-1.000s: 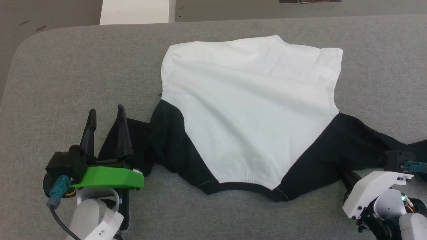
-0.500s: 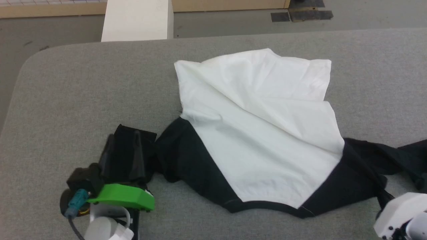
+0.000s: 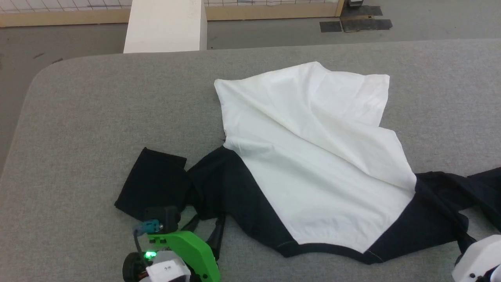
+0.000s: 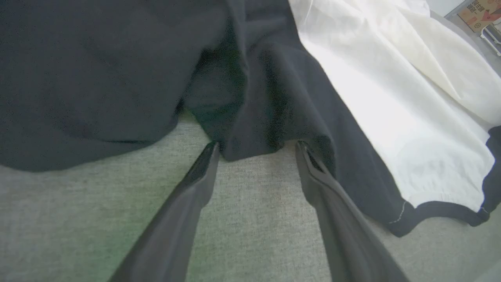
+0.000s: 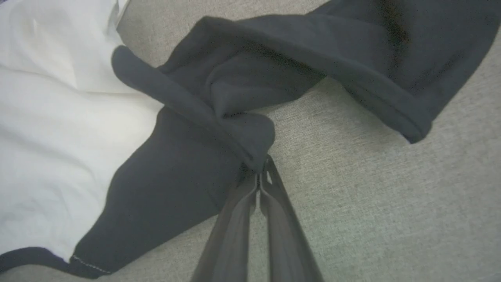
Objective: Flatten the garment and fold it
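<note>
The garment (image 3: 313, 156) lies on the grey table (image 3: 98, 117), white body panel toward the far side, black shoulders and sleeves toward me. A ridge runs diagonally across the white panel. Its left black sleeve (image 3: 154, 182) lies folded and creased. My left gripper (image 4: 256, 147) is open, its fingertips at the edge of the black fabric fold (image 4: 250, 117) by the underarm; in the head view it sits at the bottom left (image 3: 205, 229). My right gripper (image 5: 261, 170) is shut on a bunched fold of the black right sleeve (image 5: 235, 117). Its white housing (image 3: 475, 266) shows at the lower right.
The table's rounded far-left corner (image 3: 43, 74) and far edge are in view. Beyond them stand a white block (image 3: 164, 25) and dark floor mats (image 3: 356, 23). Bare grey tabletop stretches to the left of the garment and along the near edge.
The head camera has tilted up. My left gripper has drawn back off the left sleeve and shifted right to the underarm. My right gripper has closed on the black sleeve fabric, and a ridge has formed in the white panel.
</note>
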Robot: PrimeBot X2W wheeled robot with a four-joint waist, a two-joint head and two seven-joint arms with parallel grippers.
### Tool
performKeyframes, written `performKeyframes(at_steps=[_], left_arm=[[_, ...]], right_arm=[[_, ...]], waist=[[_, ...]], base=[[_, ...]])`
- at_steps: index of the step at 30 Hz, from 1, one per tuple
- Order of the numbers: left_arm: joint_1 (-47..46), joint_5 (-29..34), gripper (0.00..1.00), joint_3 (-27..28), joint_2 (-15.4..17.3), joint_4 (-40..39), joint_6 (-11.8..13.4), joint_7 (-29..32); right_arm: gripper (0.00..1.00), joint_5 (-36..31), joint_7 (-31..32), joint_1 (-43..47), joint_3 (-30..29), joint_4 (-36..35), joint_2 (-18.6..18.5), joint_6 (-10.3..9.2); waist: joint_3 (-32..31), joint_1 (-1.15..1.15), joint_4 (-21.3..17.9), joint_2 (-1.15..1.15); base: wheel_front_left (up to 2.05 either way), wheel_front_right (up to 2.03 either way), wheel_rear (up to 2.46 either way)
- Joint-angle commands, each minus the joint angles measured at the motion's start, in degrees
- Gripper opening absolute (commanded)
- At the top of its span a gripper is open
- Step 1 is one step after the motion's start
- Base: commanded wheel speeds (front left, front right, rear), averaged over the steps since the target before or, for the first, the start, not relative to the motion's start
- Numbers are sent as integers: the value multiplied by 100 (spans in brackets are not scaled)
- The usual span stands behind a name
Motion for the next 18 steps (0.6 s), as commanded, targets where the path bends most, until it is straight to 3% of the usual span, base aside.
performKeyframes(at_steps=[1,12,18], left_arm=[[44,-58,100,-42,-8,-36,57,117],[97,-752,100,-378,-9,-150,363,786],[-14,-1098,100,-683,-9,-152,375,919]], right_arm=[[0,-82,-41,56,-105,-9,-8,-9],[0,-241,-34,-3,-376,106,-8,-9],[0,-201,-66,-17,-313,185,-8,-9]], waist=[[10,0,-12,0],[-17,0,-102,0],[-45,0,-137,0]], base=[[0,0,0],[0,0,0],[0,0,0]])
